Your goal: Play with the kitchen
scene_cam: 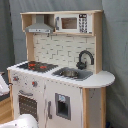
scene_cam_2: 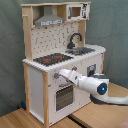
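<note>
The kitchen [scene_cam_2: 62, 55] stands upright against a grey curtain backdrop [scene_cam: 115, 45], filling most of both exterior views. In the second exterior view its base rests on a light wooden floor [scene_cam_2: 20, 120], and its plain white side panel faces the second exterior view's left. The black-red stovetop [scene_cam_2: 52, 59] lies on the counter towards that same side, with the sink [scene_cam_2: 82, 50] and the curved black faucet [scene_cam_2: 75, 39] beyond it on the rounded counter end. The grey hood [scene_cam_2: 48, 20] hangs above the stovetop under the top shelf, and the pegboard back [scene_cam_2: 60, 36] closes the space between counter and shelf. Below the counter edge sit the knobs [scene_cam: 34, 83] and the windowed oven door [scene_cam_2: 63, 96].

The arm [scene_cam_2: 95, 86] reaches in from the second exterior view's right, low across the front of the kitchen. Its gripper [scene_cam_2: 58, 76] is at the front panel just under the counter edge, at the knob row above the oven door; whether it touches a knob, and whether its fingers are apart or together, I cannot tell. In the first exterior view only white parts of the arm [scene_cam: 21, 121] show at the bottom and left edges.

Open room lies in front of the kitchen over the floor and above the arm up to the counter edge. A wooden tabletop [scene_cam_2: 107, 117] lies under the arm at the second exterior view's lower right.
</note>
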